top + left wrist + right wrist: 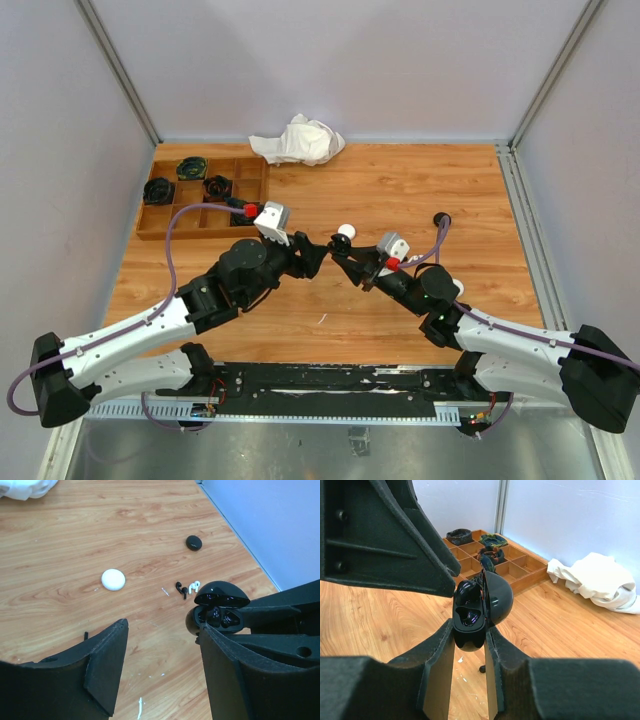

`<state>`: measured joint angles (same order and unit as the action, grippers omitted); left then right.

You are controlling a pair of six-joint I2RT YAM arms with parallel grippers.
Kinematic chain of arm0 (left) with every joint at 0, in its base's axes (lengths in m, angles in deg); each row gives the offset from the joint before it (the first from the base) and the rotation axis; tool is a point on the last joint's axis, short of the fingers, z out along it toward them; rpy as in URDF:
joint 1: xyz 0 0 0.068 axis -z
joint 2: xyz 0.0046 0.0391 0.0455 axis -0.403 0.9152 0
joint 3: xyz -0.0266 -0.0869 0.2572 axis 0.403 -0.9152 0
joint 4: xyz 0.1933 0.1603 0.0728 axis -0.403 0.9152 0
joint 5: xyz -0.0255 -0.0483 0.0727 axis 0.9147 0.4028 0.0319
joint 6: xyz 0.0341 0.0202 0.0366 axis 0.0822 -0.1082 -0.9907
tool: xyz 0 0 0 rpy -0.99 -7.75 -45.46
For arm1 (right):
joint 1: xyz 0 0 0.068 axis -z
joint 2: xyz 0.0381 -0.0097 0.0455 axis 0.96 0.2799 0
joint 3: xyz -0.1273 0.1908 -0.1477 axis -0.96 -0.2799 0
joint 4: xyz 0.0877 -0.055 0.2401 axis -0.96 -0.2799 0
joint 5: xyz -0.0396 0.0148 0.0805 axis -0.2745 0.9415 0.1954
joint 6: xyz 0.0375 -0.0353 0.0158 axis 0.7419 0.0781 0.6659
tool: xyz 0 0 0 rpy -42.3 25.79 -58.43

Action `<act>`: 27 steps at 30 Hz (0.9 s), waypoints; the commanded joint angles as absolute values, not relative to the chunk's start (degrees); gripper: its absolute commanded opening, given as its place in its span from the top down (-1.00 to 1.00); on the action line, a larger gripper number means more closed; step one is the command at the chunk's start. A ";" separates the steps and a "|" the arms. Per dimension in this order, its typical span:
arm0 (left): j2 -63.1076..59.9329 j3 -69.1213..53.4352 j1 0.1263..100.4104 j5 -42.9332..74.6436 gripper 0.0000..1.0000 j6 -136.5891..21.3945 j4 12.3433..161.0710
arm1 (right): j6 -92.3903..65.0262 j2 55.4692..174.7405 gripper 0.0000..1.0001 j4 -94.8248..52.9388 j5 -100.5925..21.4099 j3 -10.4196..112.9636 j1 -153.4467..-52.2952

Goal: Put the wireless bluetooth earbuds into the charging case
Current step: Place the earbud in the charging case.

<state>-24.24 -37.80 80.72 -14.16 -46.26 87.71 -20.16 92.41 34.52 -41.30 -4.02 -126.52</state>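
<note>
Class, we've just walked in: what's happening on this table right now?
The right claw grips an open black charging case above the table. The left claw is open and empty, close beside it. A black earbud and a white earbud lie loose on the table, not yet in the case.

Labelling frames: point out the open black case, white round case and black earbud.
open black case (469, 636), right wrist view, lower shell.
white round case (113, 579), left wrist view, top.
black earbud (178, 585), left wrist view, head.
</note>
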 commanded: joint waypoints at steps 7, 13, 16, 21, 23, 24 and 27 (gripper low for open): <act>-25.76 -36.81 77.32 -7.37 -0.28 -45.01 86.26 | -21.01 91.08 0.56 34.28 -41.37 -3.70 -127.38; -28.76 -37.99 77.29 -2.41 -0.30 -44.77 84.99 | -21.07 91.10 0.56 32.30 -41.81 -3.26 -127.21; -27.83 -37.51 77.27 -0.03 -0.23 -43.51 84.24 | -21.11 91.43 0.56 30.64 -42.39 -2.48 -127.20; -23.90 -34.01 77.29 1.34 0.04 -43.49 85.57 | -21.20 92.19 0.56 30.07 -42.64 -1.88 -127.18; -22.24 -32.16 77.29 0.61 0.13 -43.68 87.35 | -21.35 92.32 0.56 29.49 -42.90 -1.70 -127.21; -21.69 -31.59 77.29 -0.04 0.16 -43.69 88.33 | -21.49 92.45 0.56 29.20 -43.00 -1.63 -127.18; -20.39 -30.90 77.29 -1.45 0.25 -43.53 89.81 | -22.46 92.79 0.56 28.47 -42.88 -1.28 -127.19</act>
